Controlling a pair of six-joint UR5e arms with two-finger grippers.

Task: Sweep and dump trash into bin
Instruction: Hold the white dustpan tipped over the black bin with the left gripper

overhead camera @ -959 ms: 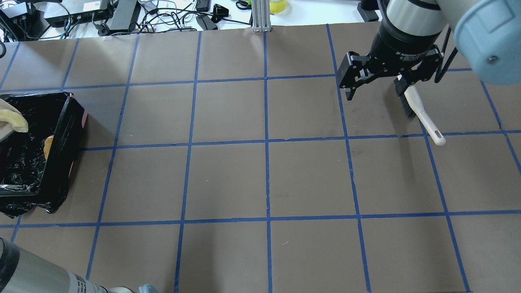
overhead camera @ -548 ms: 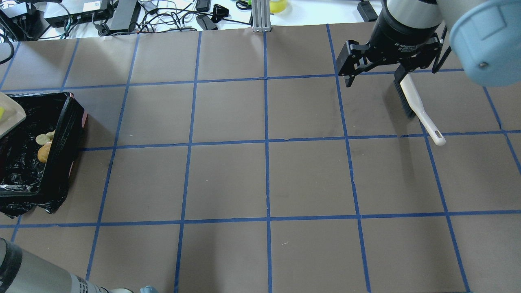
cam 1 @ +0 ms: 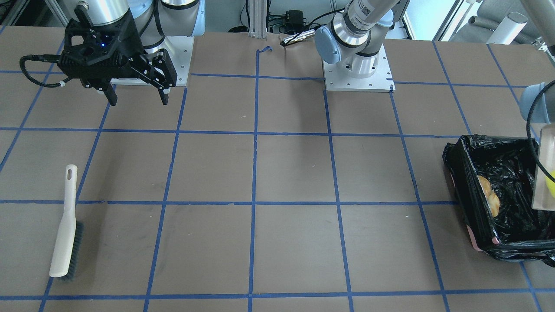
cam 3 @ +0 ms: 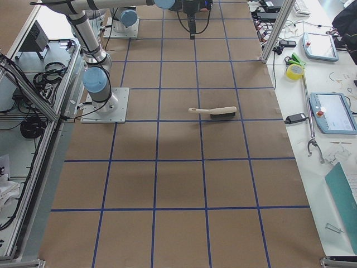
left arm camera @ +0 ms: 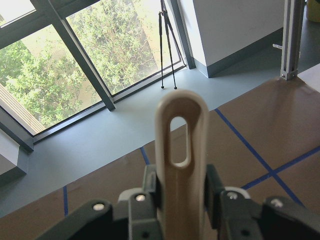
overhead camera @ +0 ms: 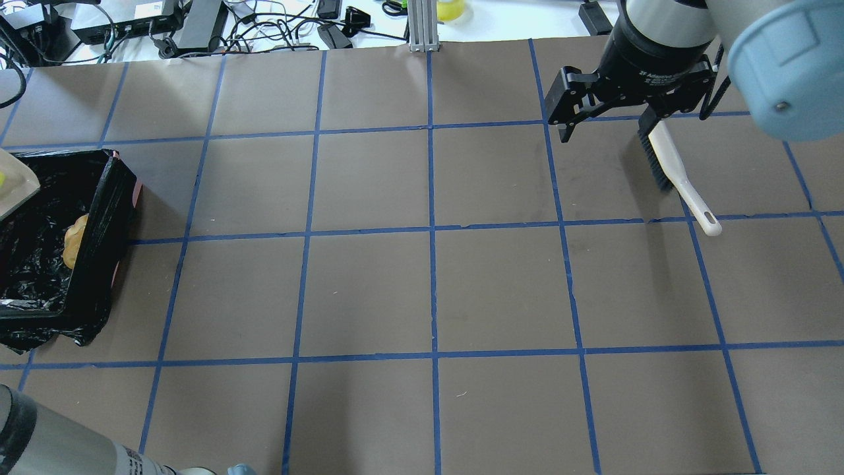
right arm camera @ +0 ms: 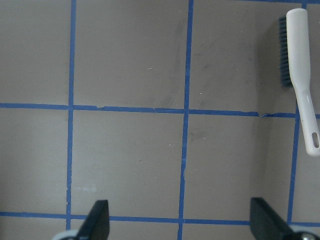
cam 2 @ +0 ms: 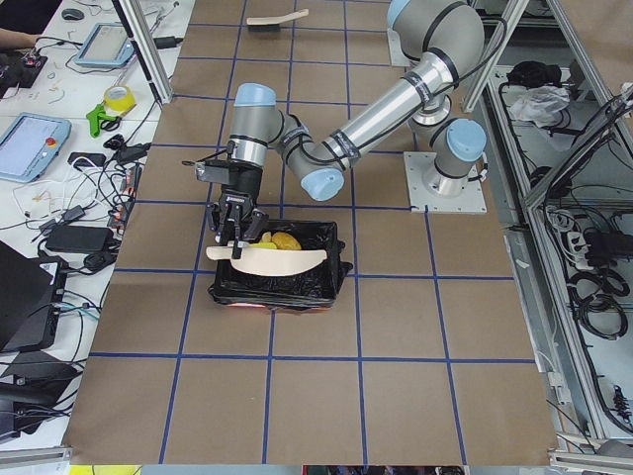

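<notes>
The bin (overhead camera: 99,198), a pink box lined with a black bag, stands at the table's left end; it also shows in the front view (cam 1: 461,182) and the left view (cam 2: 297,292). My left gripper (left arm camera: 182,175) is shut on the handle of the beige dustpan (cam 2: 267,261), tilted over the bin. A golden-brown lump (overhead camera: 74,239) lies inside against the bin's wall. A yellow-green wedge (cam 1: 550,184) sits on the dustpan (cam 1: 544,173). I cannot make out the pale crescent. My right gripper (overhead camera: 603,128) is open and empty above the table.
A white brush with dark bristles (overhead camera: 679,178) lies on the table just beside the right gripper, also seen in the front view (cam 1: 65,225). Cables and power supplies (overhead camera: 165,26) lie beyond the table's far edge. Blue tape lines grid the brown tabletop (overhead camera: 428,284).
The pale crescent slid off the dustpan into the bin and is no longer visible. The dustpan's edge drew back toward the view's left. The right gripper moved slightly toward the far edge.
</notes>
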